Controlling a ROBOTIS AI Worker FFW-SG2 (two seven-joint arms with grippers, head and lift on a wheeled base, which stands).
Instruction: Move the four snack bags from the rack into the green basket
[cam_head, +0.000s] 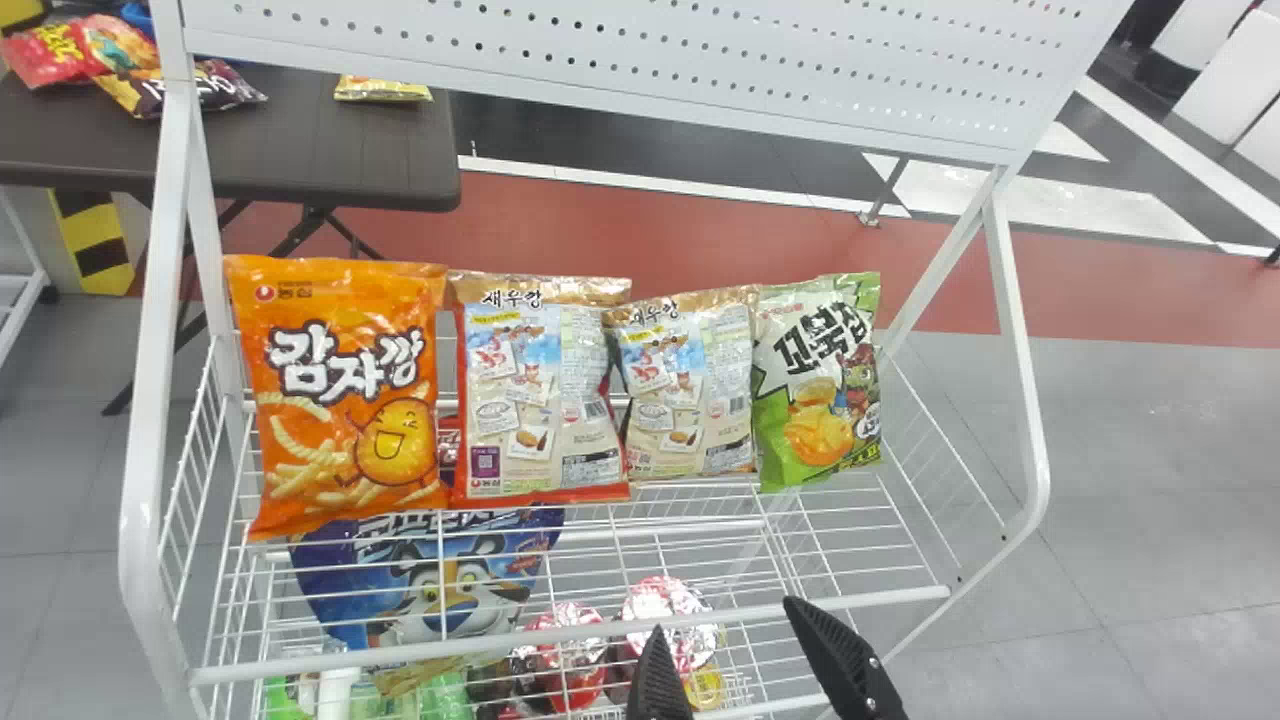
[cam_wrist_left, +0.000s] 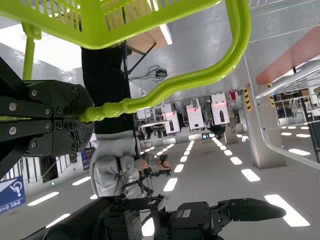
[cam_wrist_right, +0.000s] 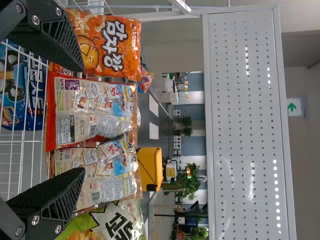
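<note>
Biggest worry: the four snack bags sit packed along the rack, so my right gripper, spread in front of it, might snag two. Lesser one: green basket, off the rack, could swing, left gripper only clamping its handle.

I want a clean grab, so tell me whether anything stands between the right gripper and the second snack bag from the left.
Nothing visible stands between the right gripper and that bag. The rack's front rail runs close by the gripper in the head view, but does not cross the bag's face.
</note>
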